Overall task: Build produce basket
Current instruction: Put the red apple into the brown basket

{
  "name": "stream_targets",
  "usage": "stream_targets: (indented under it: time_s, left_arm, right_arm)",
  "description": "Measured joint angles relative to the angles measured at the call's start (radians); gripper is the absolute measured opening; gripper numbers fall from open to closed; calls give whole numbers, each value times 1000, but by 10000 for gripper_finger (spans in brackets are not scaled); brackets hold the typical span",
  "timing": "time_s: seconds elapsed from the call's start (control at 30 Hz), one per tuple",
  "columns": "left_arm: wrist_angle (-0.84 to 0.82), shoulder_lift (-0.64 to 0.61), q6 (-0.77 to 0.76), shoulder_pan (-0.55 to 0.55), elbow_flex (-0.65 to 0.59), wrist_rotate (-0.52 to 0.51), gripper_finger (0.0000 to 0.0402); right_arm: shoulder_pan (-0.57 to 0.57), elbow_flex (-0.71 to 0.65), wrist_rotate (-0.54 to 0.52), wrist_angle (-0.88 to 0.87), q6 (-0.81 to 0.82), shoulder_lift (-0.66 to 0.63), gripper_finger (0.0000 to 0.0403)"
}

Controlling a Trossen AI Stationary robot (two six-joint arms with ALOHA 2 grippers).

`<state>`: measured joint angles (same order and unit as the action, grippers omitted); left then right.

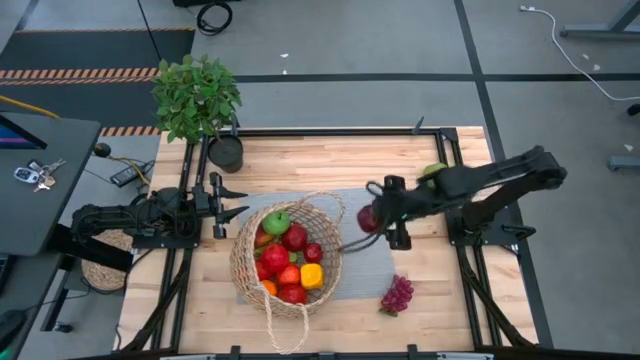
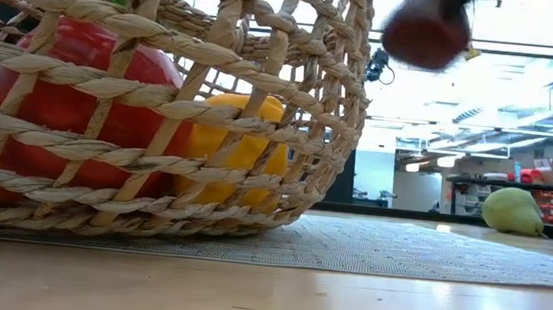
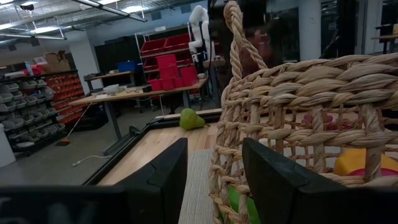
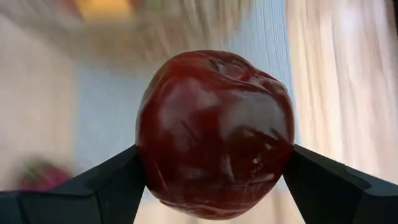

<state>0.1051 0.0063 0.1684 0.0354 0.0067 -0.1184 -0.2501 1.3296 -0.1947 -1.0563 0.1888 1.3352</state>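
The tan wicker basket (image 1: 287,262) stands on a grey mat (image 1: 372,262) and holds red apples, a green apple (image 1: 276,222), an orange and a yellow pepper (image 1: 311,275). My right gripper (image 1: 372,222) is shut on a dark red apple (image 4: 214,134), in the air just right of the basket. My left gripper (image 1: 236,200) is open, beside the basket's far left rim (image 3: 249,118). Purple grapes (image 1: 397,295) lie at the mat's near right corner. A green pear (image 1: 433,172) lies behind my right arm. My right gripper pinches the red apple by two opposite sides (image 4: 146,168) between its two fingers (image 4: 99,186). The apple is lifted clear, above the mat, as the low view (image 2: 426,30) shows.
A potted leafy plant (image 1: 197,97) in a black pot (image 1: 226,152) stands at the far left corner. A loose woven handle (image 1: 285,325) of the basket reaches to the near edge. The table's raised black frame (image 1: 330,131) runs around the wood top.
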Motion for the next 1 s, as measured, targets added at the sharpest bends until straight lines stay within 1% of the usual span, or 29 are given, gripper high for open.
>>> stream_targets:
  time_s: [0.13,0.23,0.4,0.53,0.7,0.8,0.9,1.0]
  left_arm:
    - [0,0,0,0,0,0,160]
    - [0,0,0,0,0,0,160]
    - [0,0,0,0,0,0,160]
    - [0,0,0,0,0,0,160]
    - [0,0,0,0,0,0,160]
    - [0,0,0,0,0,0,160]
    - [0,0,0,0,0,0,160]
    - [0,0,0,0,0,0,160]
  right_arm:
    - [10,0,74,230,-12,-92,346]
    - [10,0,111,383,-60,-143,346]
    - [7,0,114,615,-160,-184,346]
    - [8,0,106,724,-212,-180,346]
    - [4,0,54,789,-285,-136,346]
    - [-6,0,26,811,-378,-105,346]
    - [-22,0,-54,810,-506,-62,346]
    - [-46,0,-161,836,-685,-15,346]
